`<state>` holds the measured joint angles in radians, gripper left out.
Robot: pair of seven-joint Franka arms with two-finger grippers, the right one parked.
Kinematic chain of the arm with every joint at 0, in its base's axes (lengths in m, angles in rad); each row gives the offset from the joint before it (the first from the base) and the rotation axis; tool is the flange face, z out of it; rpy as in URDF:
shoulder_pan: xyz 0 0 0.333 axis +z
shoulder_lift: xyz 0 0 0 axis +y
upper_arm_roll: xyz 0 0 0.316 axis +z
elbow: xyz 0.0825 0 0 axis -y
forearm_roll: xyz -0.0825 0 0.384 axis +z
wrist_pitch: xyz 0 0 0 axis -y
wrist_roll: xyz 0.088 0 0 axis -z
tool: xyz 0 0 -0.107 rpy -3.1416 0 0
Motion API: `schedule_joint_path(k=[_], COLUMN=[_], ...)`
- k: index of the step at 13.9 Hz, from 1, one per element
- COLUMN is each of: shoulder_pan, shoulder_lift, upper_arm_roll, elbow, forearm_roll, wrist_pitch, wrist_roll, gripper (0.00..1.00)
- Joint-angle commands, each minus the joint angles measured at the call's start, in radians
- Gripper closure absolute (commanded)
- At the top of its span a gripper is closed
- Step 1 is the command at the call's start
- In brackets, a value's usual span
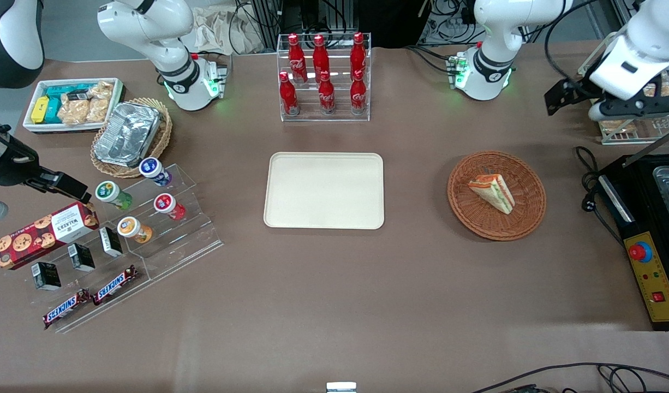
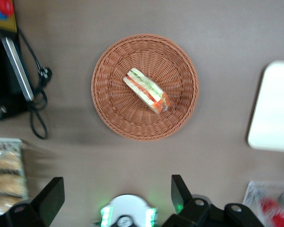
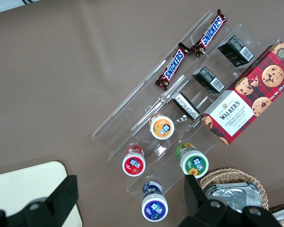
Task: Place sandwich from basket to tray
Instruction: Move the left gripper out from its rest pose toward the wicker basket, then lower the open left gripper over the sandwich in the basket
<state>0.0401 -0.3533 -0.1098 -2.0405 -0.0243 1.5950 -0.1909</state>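
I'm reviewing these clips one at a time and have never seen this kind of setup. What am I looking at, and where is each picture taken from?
Two white robot arms stand at a brown table. The wide picture faces them from the front; the other two come from cameras on their wrists, looking down. Only one arm works. Its hand hangs high above the table, near its own base and apart from the basket, with the two dark fingers spread open and nothing between them. In the basket lies a wedge-shaped sandwich, which is meant to go to the cream tray at the table's middle, where nothing lies yet. Farther from the front camera than the tray is a rack of red bottles. Toward the parked arm's end sit snack displays and a lighter basket with a foil container.
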Motion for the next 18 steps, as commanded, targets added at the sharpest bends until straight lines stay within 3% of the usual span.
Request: schedule_joint_path(k=[1,4,9,18], shoulder_pan=[-0.020,-0.031,-0.031,-0.040], shoulder_lift=[-0.078,-0.076,-0.021,0.227], upper_arm_roll=[-0.007,-0.019,-0.027,-0.027], elbow=[-0.164,-0.256,-0.380,-0.363], forearm_roll=[-0.019,-0.009,-0.022,-0.022], wrist_pitch=[0.121,0.239,0.439,0.692], wrist_roll=[-0.210,-0.412,-0.439,-0.619], gripper=[0.00,0.00,0.00,0.01])
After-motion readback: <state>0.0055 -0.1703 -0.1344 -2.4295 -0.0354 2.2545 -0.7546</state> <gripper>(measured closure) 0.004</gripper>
